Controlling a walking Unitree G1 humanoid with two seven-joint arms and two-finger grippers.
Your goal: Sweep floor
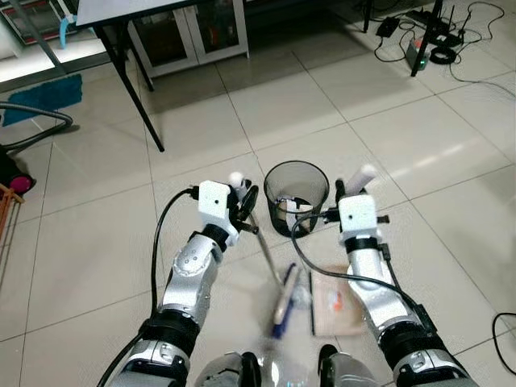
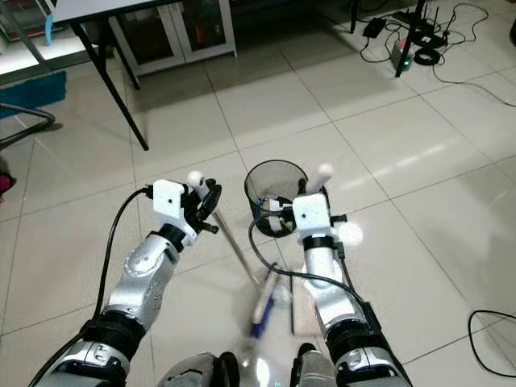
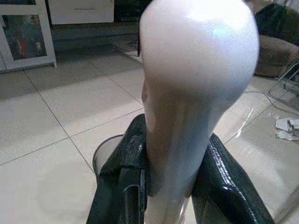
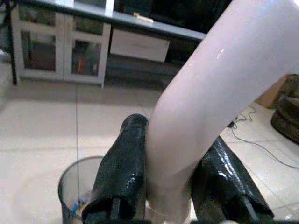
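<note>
My left gripper (image 1: 246,198) is shut on a broom's white-capped handle (image 3: 196,70). Its silver rod (image 1: 266,246) slants down to a blue brush head (image 1: 284,302) on the tiles between my arms. My right gripper (image 1: 348,192) is shut on the white handle (image 4: 210,93) of a dustpan. The pan (image 1: 339,302) lies flat by my right forearm with some bits of litter on it. A black mesh waste bin (image 1: 296,197) stands upright just ahead, between the two grippers, with some rubbish at its bottom.
A table with black legs (image 1: 133,89) and a white glass-door cabinet (image 1: 193,36) stand ahead on the left. Cables and a power strip (image 1: 427,44) lie at the far right. A blue mat (image 1: 44,97) and grey hose (image 1: 32,121) sit far left.
</note>
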